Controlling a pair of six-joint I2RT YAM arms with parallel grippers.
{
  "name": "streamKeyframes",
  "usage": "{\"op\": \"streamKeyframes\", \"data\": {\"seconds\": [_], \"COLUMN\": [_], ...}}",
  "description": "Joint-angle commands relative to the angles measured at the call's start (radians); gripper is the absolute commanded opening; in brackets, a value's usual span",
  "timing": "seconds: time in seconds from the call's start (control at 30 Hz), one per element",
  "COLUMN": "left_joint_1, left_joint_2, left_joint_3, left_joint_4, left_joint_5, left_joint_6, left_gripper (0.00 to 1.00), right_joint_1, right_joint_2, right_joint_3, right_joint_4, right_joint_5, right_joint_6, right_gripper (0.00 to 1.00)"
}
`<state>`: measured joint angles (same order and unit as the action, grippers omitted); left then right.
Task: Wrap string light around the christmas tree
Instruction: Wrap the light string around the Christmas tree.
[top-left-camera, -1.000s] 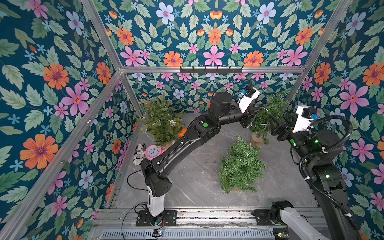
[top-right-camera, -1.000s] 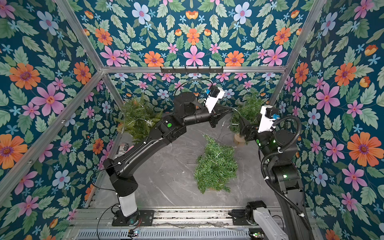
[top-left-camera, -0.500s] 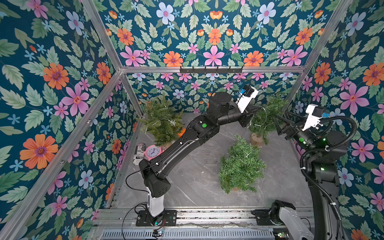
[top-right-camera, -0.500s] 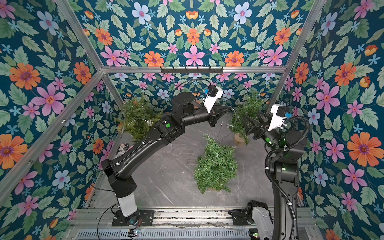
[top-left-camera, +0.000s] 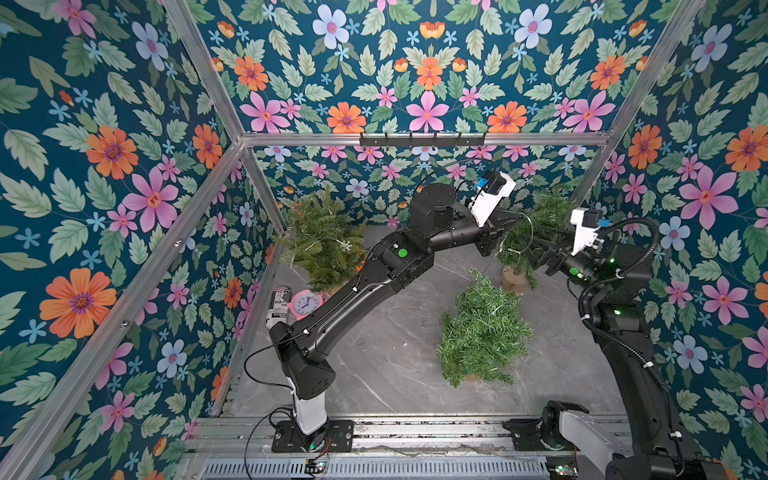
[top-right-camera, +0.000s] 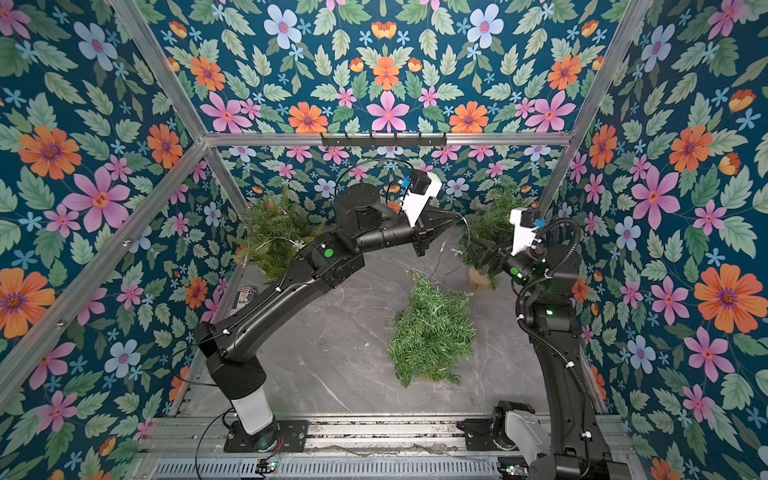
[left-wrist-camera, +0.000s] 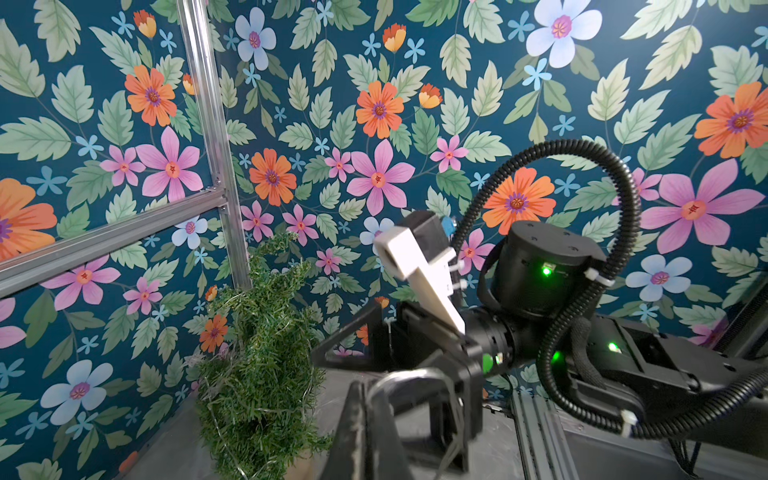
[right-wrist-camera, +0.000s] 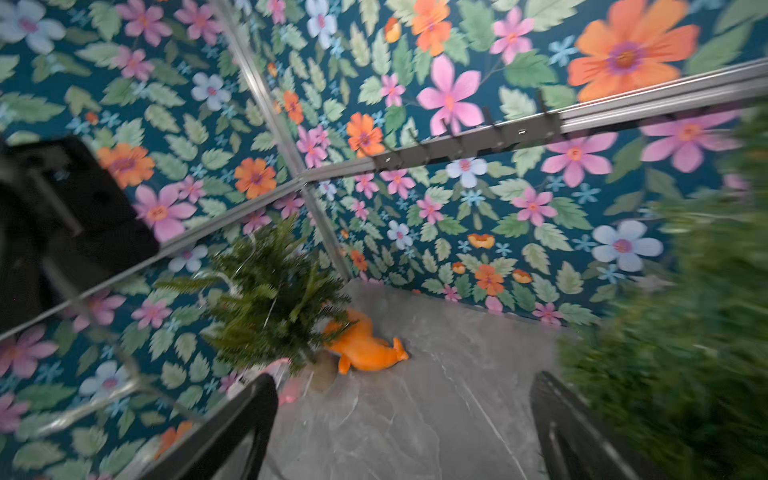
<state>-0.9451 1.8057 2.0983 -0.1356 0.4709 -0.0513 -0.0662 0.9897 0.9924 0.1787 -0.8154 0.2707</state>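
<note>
The christmas tree (top-left-camera: 548, 212) stands on a wooden base at the back right, with thin string light (left-wrist-camera: 232, 436) wound among its branches (left-wrist-camera: 257, 374). My left gripper (top-left-camera: 505, 226) reaches to the tree's left side and is shut on the string light (top-right-camera: 468, 232), which loops out of the closed jaws (left-wrist-camera: 361, 415) and hangs toward the floor. My right gripper (top-left-camera: 534, 255) sits high against the tree's front and is open, with nothing between its fingers (right-wrist-camera: 249, 415). The blurred tree (right-wrist-camera: 685, 332) lies beside the other finger in the right wrist view.
A second small tree (top-left-camera: 324, 245) with lights stands at the back left, an orange toy (right-wrist-camera: 365, 345) at its foot. A third tree (top-left-camera: 482, 332) stands on the floor in the middle. A pink clock (top-left-camera: 306, 305) and a printed can (top-left-camera: 279, 309) sit by the left wall.
My right arm swung out to the right, then came back in against the tree, its jaws spreading wider. The left arm has held its place, still shut on the string.
</note>
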Motion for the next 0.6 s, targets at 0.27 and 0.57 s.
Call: {"op": "streamKeyframes", "data": {"seconds": [0.27, 0.57], "left_joint_1": [0.000, 0.000], "left_joint_2": [-0.003, -0.006], "left_joint_3": [0.002, 0.001], "left_joint_4": [0.042, 0.046], "left_joint_5": [0.004, 0.020], "left_joint_6": [-0.004, -0.019], "left_gripper": [0.00, 0.00], "right_joint_1": [0.056, 0.102], "right_joint_2": [-0.027, 0.036], "right_joint_3": [-0.040, -0.011], "right_joint_4": [0.015, 0.029], "right_joint_5": [-0.145, -0.127], "right_joint_6": [-0.146, -0.151], "right_gripper": [0.97, 0.96]}}
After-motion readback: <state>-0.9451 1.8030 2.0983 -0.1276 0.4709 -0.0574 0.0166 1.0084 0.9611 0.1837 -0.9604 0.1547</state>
